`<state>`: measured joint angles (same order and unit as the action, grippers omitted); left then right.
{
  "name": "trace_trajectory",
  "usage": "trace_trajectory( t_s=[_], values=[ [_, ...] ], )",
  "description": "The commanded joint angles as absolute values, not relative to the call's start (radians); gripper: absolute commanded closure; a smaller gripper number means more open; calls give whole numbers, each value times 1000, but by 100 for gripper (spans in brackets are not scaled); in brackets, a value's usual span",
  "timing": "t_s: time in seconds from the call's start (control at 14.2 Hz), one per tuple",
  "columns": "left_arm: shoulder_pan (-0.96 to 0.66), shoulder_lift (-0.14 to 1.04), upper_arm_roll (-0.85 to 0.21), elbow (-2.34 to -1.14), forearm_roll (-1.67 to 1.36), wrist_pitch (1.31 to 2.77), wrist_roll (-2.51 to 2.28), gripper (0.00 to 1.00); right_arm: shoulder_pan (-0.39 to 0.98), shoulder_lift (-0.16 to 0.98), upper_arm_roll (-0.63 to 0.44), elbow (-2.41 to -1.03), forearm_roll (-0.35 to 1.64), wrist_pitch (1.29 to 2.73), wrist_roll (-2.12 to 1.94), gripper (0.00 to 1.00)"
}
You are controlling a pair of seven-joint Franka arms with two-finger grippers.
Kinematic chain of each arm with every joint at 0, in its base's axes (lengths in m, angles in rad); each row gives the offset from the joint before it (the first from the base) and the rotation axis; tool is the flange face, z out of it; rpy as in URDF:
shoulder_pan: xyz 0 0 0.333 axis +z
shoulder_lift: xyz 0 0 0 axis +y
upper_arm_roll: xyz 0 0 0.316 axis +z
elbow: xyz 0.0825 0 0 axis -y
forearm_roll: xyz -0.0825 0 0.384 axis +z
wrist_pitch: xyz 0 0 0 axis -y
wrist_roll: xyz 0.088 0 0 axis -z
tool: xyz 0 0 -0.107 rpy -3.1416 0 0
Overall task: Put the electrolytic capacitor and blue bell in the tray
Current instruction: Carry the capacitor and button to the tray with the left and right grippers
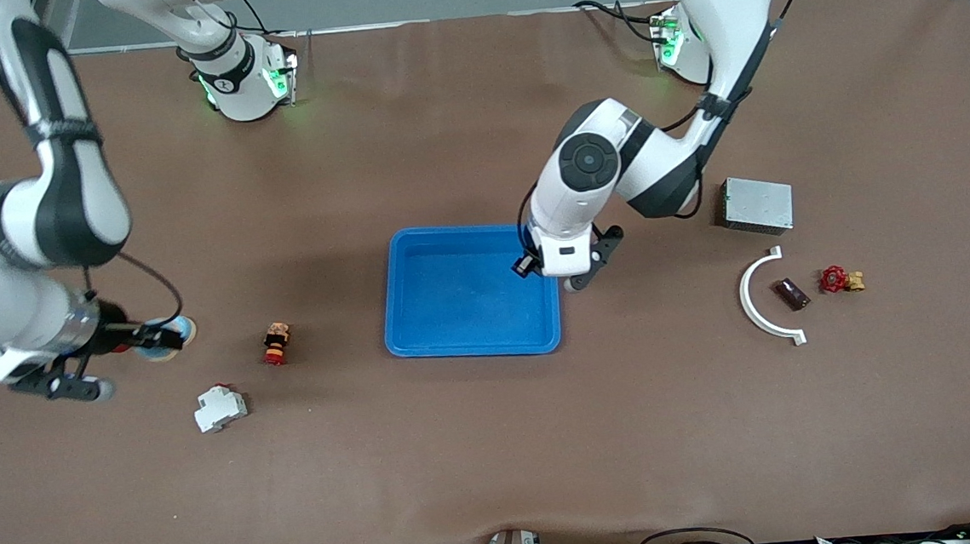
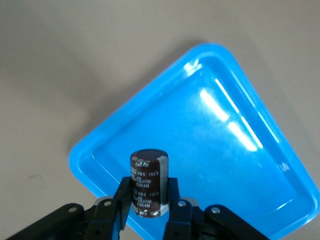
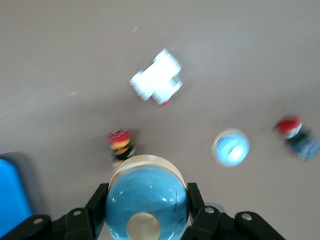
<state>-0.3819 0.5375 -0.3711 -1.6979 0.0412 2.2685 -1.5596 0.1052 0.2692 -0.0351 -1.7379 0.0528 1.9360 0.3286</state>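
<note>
My left gripper hangs over the edge of the bright-blue tray that lies toward the left arm's end, shut on the electrolytic capacitor. In the left wrist view the capacitor is a dark brown cylinder with white print, upright between the jaws of the left gripper, with the tray below. My right gripper is up over the table at the right arm's end, shut on the blue bell. In the right wrist view, the right gripper clamps the bell's glossy blue dome.
A red-yellow-black button and a white breaker lie between the bell and the tray. Below the right gripper lie a small round blue-white thing and a red-capped part. Toward the left arm's end sit a grey metal box, a white curved piece, a brown block and a red valve.
</note>
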Motion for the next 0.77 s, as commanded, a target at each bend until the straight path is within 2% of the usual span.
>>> trace_trajectory(
  t_s=[0.0, 0.21, 0.49, 0.56, 0.63, 0.7],
  values=[
    [-428, 604, -359, -1625, 52, 2282, -1609, 100, 230, 128, -46, -1922, 57, 1999, 550, 100],
    [-448, 647, -351, -1626, 105, 2292, -1635, 100, 322, 97, -46, -1962, 57, 2023, 717, 100],
    [-445, 701, -351, -1646, 121, 2344, -1704, 100, 460, 72, -46, -2094, 58, 2166, 943, 100],
    [-446, 707, -351, -1651, 121, 2342, -1704, 92, 497, 78, -46, -2109, 57, 2190, 1009, 100],
    [-448, 709, -351, -1654, 123, 2341, -1703, 44, 538, 83, -46, -2123, 57, 2228, 1075, 100],
    [-448, 703, -350, -1661, 123, 2339, -1703, 0, 563, 98, -46, -2132, 57, 2262, 1124, 100]
  ],
)
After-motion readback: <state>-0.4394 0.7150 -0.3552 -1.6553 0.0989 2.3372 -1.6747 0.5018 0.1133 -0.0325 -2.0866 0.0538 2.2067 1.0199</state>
